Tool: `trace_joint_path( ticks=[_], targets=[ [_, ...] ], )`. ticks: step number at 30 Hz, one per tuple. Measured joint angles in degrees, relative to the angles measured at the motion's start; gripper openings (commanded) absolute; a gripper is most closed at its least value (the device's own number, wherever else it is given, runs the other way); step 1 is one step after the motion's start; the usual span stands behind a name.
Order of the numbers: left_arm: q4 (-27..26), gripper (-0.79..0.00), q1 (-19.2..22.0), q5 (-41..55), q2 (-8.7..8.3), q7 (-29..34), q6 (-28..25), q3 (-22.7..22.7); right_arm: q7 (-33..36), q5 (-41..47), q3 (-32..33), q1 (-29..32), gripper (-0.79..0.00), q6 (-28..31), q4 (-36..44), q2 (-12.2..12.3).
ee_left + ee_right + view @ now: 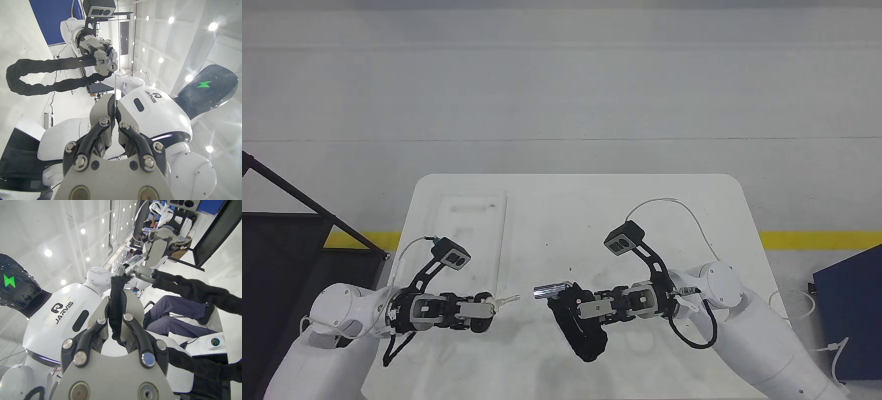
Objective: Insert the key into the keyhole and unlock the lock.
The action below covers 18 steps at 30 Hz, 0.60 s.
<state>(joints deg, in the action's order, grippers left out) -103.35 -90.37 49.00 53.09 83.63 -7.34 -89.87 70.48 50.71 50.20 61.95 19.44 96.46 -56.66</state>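
Observation:
My left gripper (490,303) (114,108) is shut on a thin silver key (114,89) (506,298), held above the table (662,200) at its front left, blade pointing toward the lock. The lock is a silver cylinder (550,290) (112,61) (133,264) with a black fabric-covered loop (582,330) (37,75) (191,285). My right gripper (587,306) (115,306) is shut on the black sleeve just behind the cylinder, holding it above the table's front middle. The keyhole (112,66) faces the key; a small gap separates the key tip from it.
A flat white tray (470,225) lies on the table at the back left. A black frame stands off the table's left side (302,205). A yellow floor line (822,240) runs beside the table.

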Motion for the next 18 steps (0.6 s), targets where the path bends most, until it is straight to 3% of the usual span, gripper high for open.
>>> trace_joint_path(
  ticks=[18],
  targets=[
    [3.08,-0.785,5.06,-0.55,0.29,1.27,1.14,3.29,0.00,0.00,0.00,0.00,-0.785,0.00,0.00,0.00]
  ],
)
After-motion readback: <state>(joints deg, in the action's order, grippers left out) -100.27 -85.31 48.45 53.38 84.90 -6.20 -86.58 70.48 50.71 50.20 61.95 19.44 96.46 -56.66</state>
